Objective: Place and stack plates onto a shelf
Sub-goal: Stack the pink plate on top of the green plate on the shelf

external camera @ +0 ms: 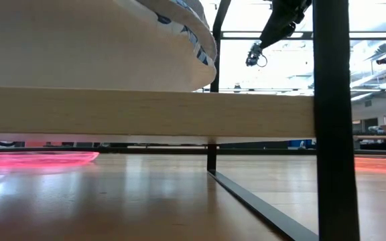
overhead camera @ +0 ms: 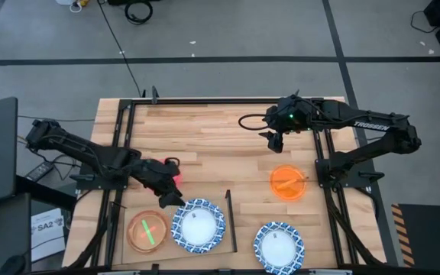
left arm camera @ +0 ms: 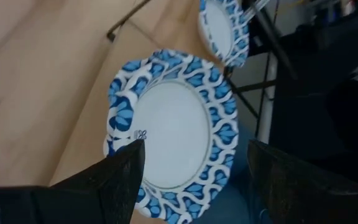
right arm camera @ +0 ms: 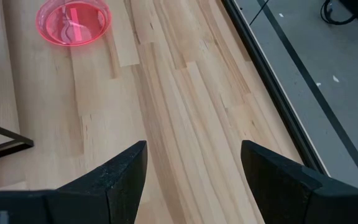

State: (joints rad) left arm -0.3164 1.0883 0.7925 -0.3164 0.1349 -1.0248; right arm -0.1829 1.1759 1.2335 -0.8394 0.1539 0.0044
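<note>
A blue-and-white plate (overhead camera: 198, 226) lies on the pale shelf (overhead camera: 166, 246) at the near left. It also shows in the left wrist view (left arm camera: 173, 124). An orange-tinted translucent plate with a green streak (overhead camera: 147, 231) lies beside it. My left gripper (overhead camera: 170, 196) is open just beyond the blue plate's far-left rim and holds nothing. A red plate (overhead camera: 174, 169) lies on the table, partly under the left arm. An orange plate (overhead camera: 287, 183) and a second blue-and-white plate (overhead camera: 278, 246) lie on the right. My right gripper (overhead camera: 273, 141) is open and empty, raised over the far right.
The shelf's black bar (overhead camera: 229, 221) runs along its right edge. In the low view the shelf plank (external camera: 146, 114) stands raised on a black post (external camera: 332, 120). Bare butcher-block table (overhead camera: 205, 137) lies between the arms. Black frame rails run along both table sides.
</note>
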